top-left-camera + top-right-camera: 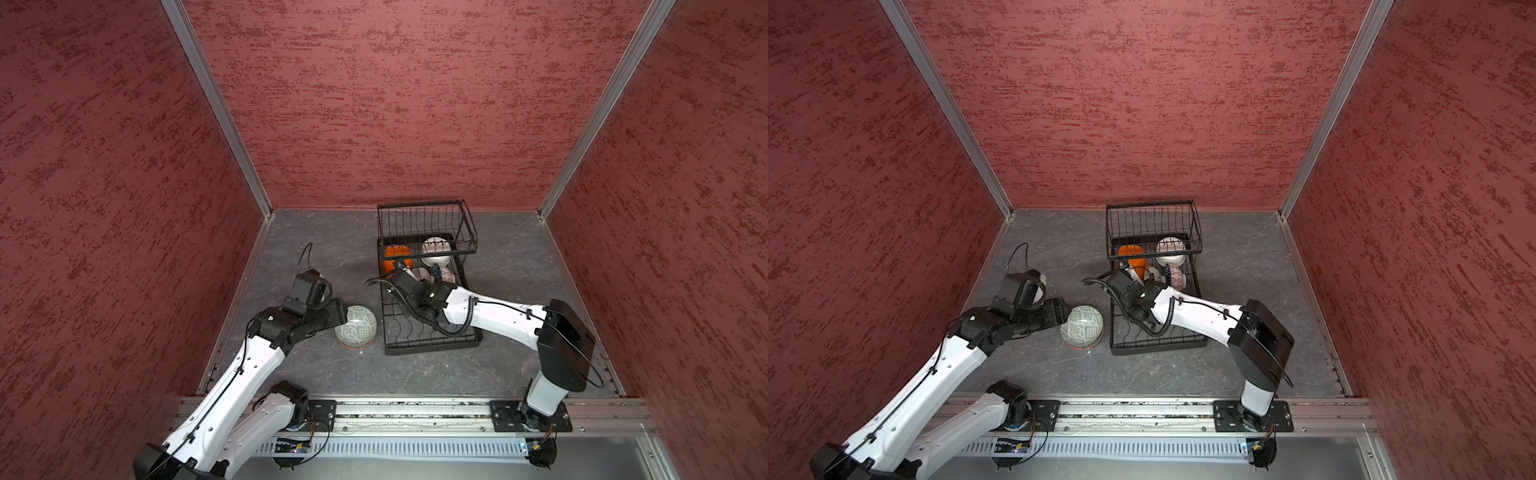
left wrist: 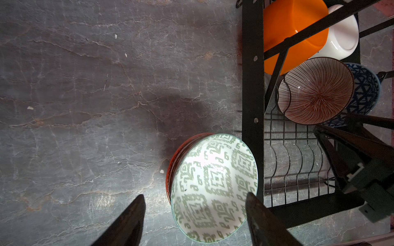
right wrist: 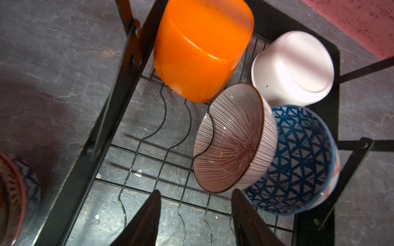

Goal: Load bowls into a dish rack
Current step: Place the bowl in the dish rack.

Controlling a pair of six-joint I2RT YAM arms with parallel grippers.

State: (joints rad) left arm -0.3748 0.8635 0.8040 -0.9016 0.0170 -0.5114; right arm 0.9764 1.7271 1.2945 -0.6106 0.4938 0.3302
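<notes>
The black wire dish rack (image 1: 432, 345) stands right of centre. On its lower tier, an orange bowl (image 3: 200, 49) and a plain white bowl (image 3: 294, 66) lie tipped over. A red-striped bowl (image 3: 232, 144) leans on a blue-triangle bowl (image 3: 302, 161). My right gripper (image 3: 196, 191) is open above the rack's wire floor, one fingertip close beside the striped bowl, holding nothing. Left of the rack, a green-patterned bowl (image 1: 356, 326) tops a small stack on the table, with a red-rimmed bowl (image 2: 173, 161) under it. My left gripper (image 2: 195, 194) hangs open over the green bowl (image 2: 213, 187).
The rack's raised basket (image 1: 424, 224) sits at its far end, above the orange and white bowls. Red walls close in three sides of the grey stone-look table (image 1: 316, 249). The stack stands close to the rack's left rail (image 2: 252, 85).
</notes>
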